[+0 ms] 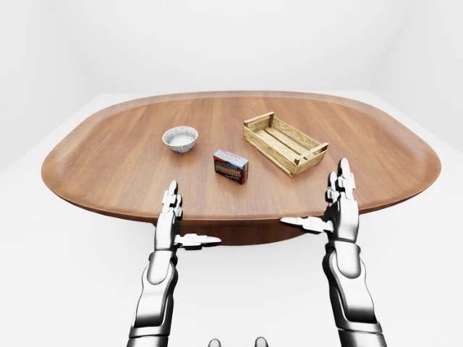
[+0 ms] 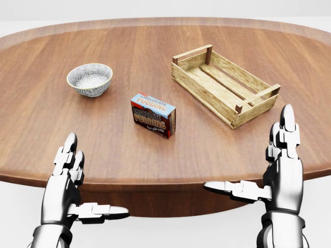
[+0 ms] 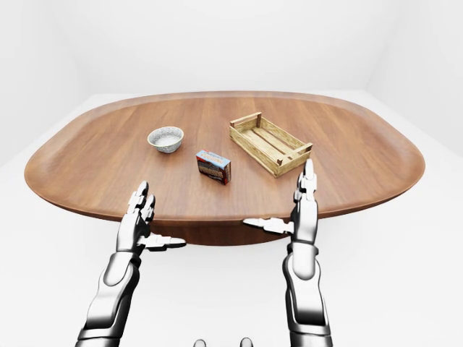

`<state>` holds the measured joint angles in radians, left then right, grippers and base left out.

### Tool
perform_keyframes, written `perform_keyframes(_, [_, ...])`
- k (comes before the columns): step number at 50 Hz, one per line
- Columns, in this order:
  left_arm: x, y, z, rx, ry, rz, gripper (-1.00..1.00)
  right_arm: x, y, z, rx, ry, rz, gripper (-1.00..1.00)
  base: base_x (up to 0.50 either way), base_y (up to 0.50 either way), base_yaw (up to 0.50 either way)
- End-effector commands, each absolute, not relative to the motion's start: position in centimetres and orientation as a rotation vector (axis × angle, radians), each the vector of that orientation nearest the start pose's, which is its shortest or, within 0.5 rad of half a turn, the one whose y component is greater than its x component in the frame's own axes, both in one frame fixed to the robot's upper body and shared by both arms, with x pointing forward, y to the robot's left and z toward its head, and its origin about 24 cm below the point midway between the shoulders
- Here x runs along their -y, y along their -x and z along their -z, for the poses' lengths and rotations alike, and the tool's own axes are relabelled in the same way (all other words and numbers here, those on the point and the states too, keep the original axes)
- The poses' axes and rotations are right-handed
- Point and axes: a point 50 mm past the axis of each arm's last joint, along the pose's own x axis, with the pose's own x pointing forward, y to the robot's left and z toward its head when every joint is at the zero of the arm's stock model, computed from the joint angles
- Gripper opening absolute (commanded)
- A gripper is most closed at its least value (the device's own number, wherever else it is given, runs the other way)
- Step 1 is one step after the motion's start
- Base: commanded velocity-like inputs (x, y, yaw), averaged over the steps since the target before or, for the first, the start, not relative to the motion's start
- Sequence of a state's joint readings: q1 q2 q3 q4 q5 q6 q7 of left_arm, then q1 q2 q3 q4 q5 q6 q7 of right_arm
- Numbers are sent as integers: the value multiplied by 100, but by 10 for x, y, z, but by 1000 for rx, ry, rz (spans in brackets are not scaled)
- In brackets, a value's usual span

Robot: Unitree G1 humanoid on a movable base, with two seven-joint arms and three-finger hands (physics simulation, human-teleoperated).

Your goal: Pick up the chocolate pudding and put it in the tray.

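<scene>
The chocolate pudding box (image 2: 153,114) lies on the wooden table (image 2: 46,119), near the middle of the head view. To its upper right sits the slatted wooden tray (image 2: 224,84), with nothing in it. My left hand (image 2: 77,181) hovers open at the table's near edge, lower left of the box. At the lower right my right hand (image 2: 261,165) is open too, fingers up and thumb pointing left, below the tray's right end. Neither hand touches anything.
A small patterned bowl (image 2: 89,79) stands on the table to the upper left of the pudding box. The oval table (image 1: 376,166) is ringed by white floor and white walls.
</scene>
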<state>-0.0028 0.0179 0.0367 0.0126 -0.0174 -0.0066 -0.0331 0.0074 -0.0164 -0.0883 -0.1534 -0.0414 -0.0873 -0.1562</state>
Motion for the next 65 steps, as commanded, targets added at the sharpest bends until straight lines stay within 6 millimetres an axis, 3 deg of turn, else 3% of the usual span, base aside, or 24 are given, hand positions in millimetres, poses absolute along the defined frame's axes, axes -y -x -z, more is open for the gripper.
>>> perform_keyframes(1, [-160, -254, -40, -3, -1, -3, 100, 183, -242, -98, 298, 71, 291, 100, 0, 0, 0])
perform_keyframes(65, [-160, -253, -40, 0, -3, -1, 100, 182, -241, -97, 296, 70, 277, 100, 19, 0, 0])
